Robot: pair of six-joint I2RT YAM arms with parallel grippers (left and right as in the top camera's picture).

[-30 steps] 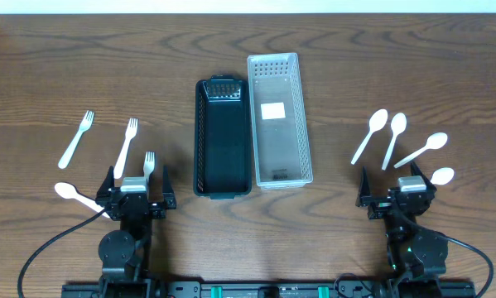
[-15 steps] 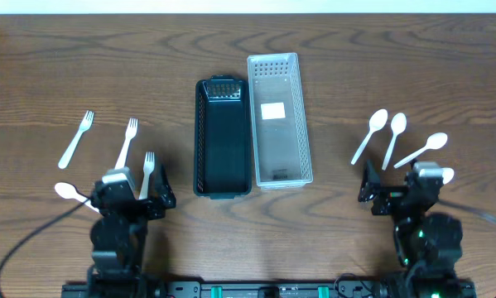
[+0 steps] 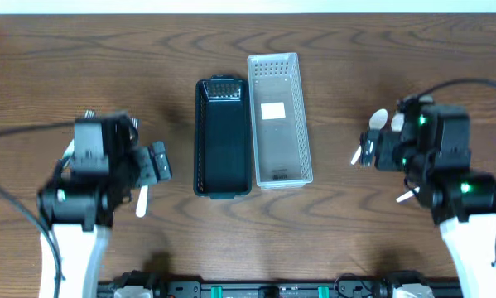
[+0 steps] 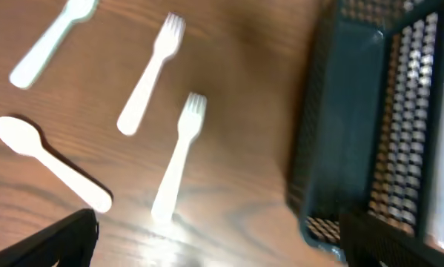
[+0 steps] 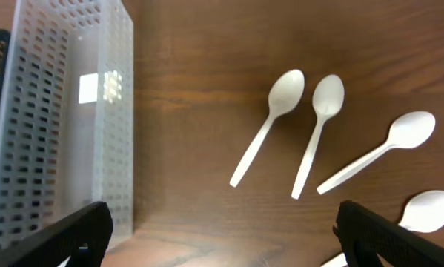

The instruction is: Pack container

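A black mesh basket [image 3: 223, 136] and a clear perforated basket [image 3: 279, 120] stand side by side at the table's middle, both empty. White plastic forks [image 4: 179, 156] [image 4: 151, 70] and one spoon [image 4: 47, 163] lie left of the black basket [image 4: 362, 119]. Several white spoons [image 5: 270, 122] [image 5: 319, 130] [image 5: 381, 148] lie right of the clear basket [image 5: 58, 119]. My left gripper [image 3: 155, 161] [image 4: 222, 248] hangs open and empty above the forks. My right gripper [image 3: 370, 151] [image 5: 222, 241] hangs open and empty above the spoons.
In the overhead view the arms hide most of the utensils; one fork handle [image 3: 142, 199] and a spoon bowl [image 3: 378, 120] show. Cables trail from both arms. A white label lies inside the clear basket [image 3: 272, 111].
Both arms have risen a little and tilted, the left over the forks, the right over the spoons. The utensils and baskets have not moved.
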